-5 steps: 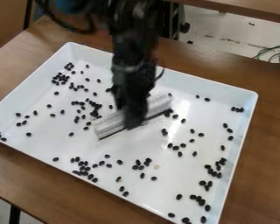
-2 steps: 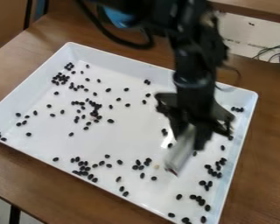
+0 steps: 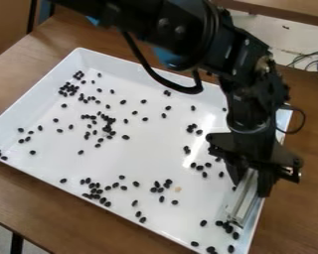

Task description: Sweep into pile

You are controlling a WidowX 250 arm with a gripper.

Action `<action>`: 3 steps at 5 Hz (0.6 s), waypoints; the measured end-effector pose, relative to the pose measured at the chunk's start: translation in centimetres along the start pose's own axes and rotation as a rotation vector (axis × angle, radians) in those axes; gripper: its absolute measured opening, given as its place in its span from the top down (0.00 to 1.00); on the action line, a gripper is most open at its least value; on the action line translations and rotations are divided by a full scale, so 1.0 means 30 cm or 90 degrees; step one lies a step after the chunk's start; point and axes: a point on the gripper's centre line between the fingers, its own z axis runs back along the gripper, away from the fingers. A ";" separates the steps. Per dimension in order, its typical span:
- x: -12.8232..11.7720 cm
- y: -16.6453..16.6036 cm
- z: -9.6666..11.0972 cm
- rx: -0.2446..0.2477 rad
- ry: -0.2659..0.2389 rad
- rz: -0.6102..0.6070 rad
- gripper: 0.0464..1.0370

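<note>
Dozens of black beans (image 3: 125, 137) lie scattered over the white tray (image 3: 148, 158), in loose groups rather than one pile. Taking the tray as a clock dial with 12 at the top of the view, a dense group sits well out toward 11 o'clock, with another between it and the centre. A few beans lie by the wall at 9, a larger bunch is gathered around 7 to 8, and a smaller group is near 6. Single beans and little groups dot the floor from 12 round to 3. One pale spot (image 3: 178, 189) shows toward 5, beside some of the dark beans. The arm (image 3: 178, 25) enters from the top edge of the view, around 11 to 12, and bends down on the right. Its gripper (image 3: 252, 183) hangs over the tray's 4 o'clock side, the fingers clamped on the scraper (image 3: 243, 202), one on either side of it. The scraper slants down inside the tray, near the right wall, its lower end pointing toward 6 and just beside a cluster of beans at about 5. More beans lie past that cluster, in the near corner. The tray rests on a brown table (image 3: 311, 154), and cables (image 3: 313, 61) lie beyond it toward 2 o'clock.
</note>
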 end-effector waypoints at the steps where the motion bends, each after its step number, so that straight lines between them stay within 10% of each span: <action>1: 0.005 0.000 -0.015 -0.014 -0.001 -0.008 0.69; 3: 0.006 0.194 -0.056 -0.001 0.013 0.058 0.69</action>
